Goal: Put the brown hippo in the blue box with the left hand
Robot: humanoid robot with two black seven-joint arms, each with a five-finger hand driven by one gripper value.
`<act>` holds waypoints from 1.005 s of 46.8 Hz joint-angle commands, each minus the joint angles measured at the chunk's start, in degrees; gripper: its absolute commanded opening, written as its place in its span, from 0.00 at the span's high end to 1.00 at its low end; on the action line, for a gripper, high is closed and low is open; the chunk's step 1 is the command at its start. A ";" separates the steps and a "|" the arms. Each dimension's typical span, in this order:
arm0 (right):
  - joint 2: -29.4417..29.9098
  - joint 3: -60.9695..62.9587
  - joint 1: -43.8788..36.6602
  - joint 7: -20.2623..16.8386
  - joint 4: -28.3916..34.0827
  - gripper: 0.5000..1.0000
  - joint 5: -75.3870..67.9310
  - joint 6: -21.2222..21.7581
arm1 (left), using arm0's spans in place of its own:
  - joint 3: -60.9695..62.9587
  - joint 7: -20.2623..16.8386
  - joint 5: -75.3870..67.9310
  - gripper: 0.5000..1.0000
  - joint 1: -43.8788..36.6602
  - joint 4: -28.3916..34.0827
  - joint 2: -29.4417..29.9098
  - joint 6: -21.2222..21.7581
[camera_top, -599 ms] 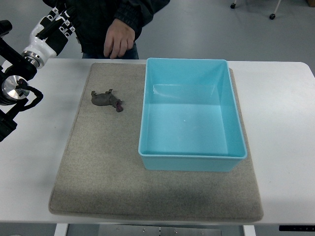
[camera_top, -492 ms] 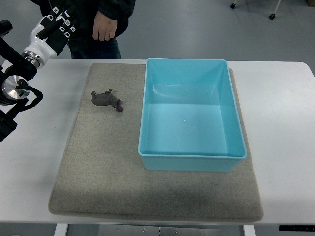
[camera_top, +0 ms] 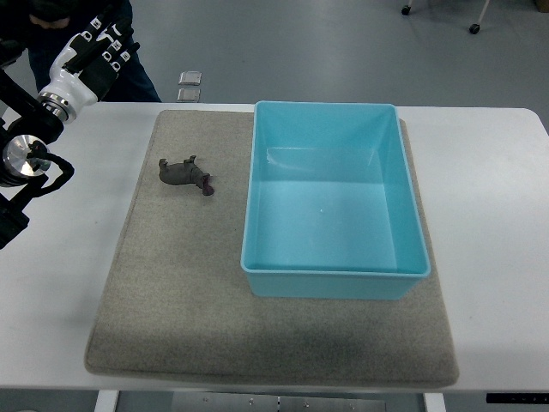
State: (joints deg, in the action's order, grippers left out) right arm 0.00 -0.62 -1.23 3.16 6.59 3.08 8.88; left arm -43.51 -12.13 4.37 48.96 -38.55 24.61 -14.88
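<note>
Brown hippo [camera_top: 185, 175] on grey mat [camera_top: 171, 292], left of blue box [camera_top: 333, 276]. Left hand [camera_top: 90, 58] at counter [camera_top: 497, 215] far-left corner, fingers loosely apart, empty; arm cut off by frame

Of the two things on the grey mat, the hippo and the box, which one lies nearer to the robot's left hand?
The brown hippo, on the mat's left part; the blue box stands farther right of the left hand.

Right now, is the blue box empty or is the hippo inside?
Empty. The blue box shows only its bare bottom, and the brown hippo lies outside it on the grey mat.
</note>
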 commanded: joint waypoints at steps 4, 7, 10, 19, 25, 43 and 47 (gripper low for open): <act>0.00 0.00 0.00 0.00 0.00 0.13 0.00 0.00 | 0.71 0.00 0.02 0.00 0.17 0.05 -0.08 -0.06; 0.00 0.00 0.00 0.00 0.00 0.13 0.00 0.00 | 0.71 -0.09 0.02 0.00 0.17 0.05 -0.08 -0.15; 0.00 0.00 0.00 0.00 0.00 0.13 0.00 0.00 | 0.71 -0.18 0.02 0.01 0.17 0.14 -0.08 -0.15; 0.00 0.00 0.00 0.00 0.00 0.13 0.00 0.00 | 0.71 -0.71 0.02 0.00 0.17 0.76 -0.26 -0.15; 0.00 0.00 0.00 0.00 0.00 0.13 0.00 0.00 | 0.80 -0.71 -0.07 0.00 0.08 0.67 -0.87 -0.24; 0.00 0.00 0.00 0.00 0.00 0.13 0.00 0.00 | 0.97 -0.71 0.02 0.01 0.17 0.84 -1.05 -0.33; 0.00 0.00 0.00 0.00 0.00 0.13 0.00 0.00 | 0.97 -0.71 0.02 0.01 0.17 0.93 -1.05 -0.24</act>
State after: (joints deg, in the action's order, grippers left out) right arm 0.00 -0.61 -1.23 3.16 6.59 3.08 8.88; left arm -42.54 -12.83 4.31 49.07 -37.71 23.56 -15.22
